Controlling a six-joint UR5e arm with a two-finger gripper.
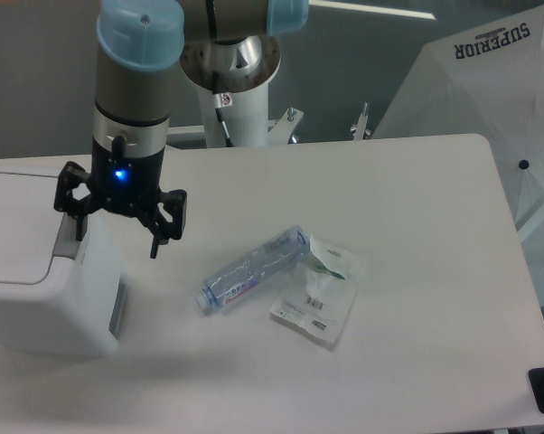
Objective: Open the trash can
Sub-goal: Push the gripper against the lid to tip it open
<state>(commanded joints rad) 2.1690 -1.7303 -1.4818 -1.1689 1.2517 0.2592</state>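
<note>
Gripper (pixel 117 228), jaws spread wide, hangs over the trash can's (pixel 37 289) right edge at frame left, apparently lined up to press its grey button strip (pixel 67 237).

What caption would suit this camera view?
Open gripper poised over the closed trash can, a bottle lying nearby.
</note>
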